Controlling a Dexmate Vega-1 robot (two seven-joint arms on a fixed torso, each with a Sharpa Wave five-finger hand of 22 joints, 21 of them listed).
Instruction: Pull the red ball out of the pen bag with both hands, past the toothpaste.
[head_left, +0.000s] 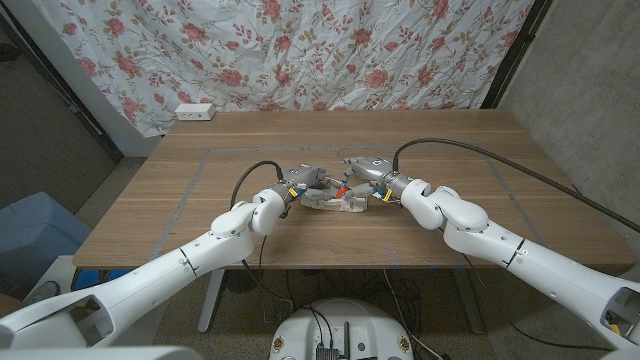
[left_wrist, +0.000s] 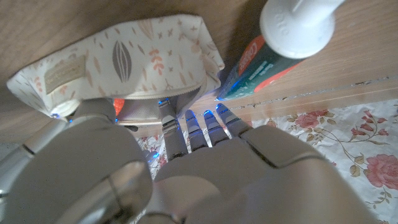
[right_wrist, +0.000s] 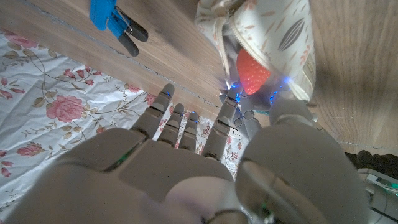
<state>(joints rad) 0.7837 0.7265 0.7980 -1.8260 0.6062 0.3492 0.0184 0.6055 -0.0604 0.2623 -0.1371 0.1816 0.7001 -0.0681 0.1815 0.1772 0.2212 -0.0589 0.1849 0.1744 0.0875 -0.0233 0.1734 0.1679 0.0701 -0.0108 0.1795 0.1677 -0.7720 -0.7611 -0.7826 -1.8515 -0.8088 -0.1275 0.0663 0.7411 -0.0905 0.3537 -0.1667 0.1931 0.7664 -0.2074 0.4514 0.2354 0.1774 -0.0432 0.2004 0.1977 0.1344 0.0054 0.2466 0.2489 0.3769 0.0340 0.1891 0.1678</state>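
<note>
I have both hands at the pen bag (head_left: 328, 203), mid-table, with the toothpaste and a blue clip close by. My left hand (left_wrist: 205, 149) pinches the bag's edge beside the toothpaste (left_wrist: 273, 59). My right hand (right_wrist: 205, 146) grips the opening, where the red ball (right_wrist: 253, 70) sits inside the mouth

The head camera looks down from above over the whole tabletop (head_left: 420, 140), while each wrist camera peers along its hand's back, very close, and all three share the pen bag (head_left: 330, 203) at the middle.
</note>
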